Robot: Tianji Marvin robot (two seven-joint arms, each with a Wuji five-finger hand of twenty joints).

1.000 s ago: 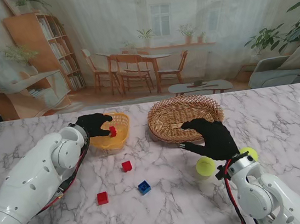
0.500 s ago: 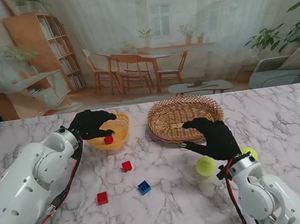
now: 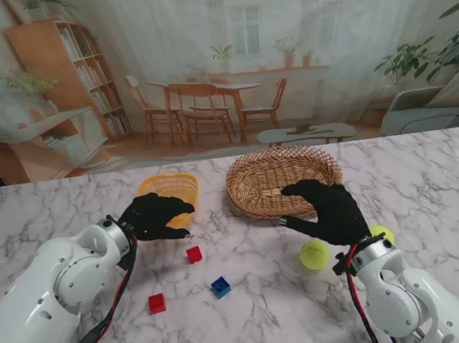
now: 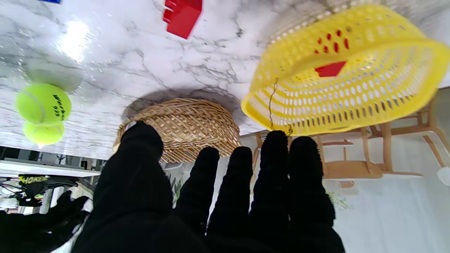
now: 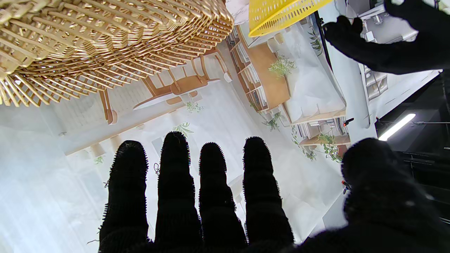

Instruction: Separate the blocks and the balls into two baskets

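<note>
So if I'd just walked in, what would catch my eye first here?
Probably the two black robot hands, left and right, both empty over the marble table. Then the yellow basket beside the wicker basket, and two bright tennis balls near the right hand.

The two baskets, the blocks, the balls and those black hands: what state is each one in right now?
Yellow basket: upright, red block inside.
Wicker basket: upright, nothing visible inside.
Red blocks: loose on the table.
Blue block: loose on the table.
Tennis balls: on the table, unsorted.
Left hand: open, holding nothing.
Right hand: open, beside the wicker basket.
</note>
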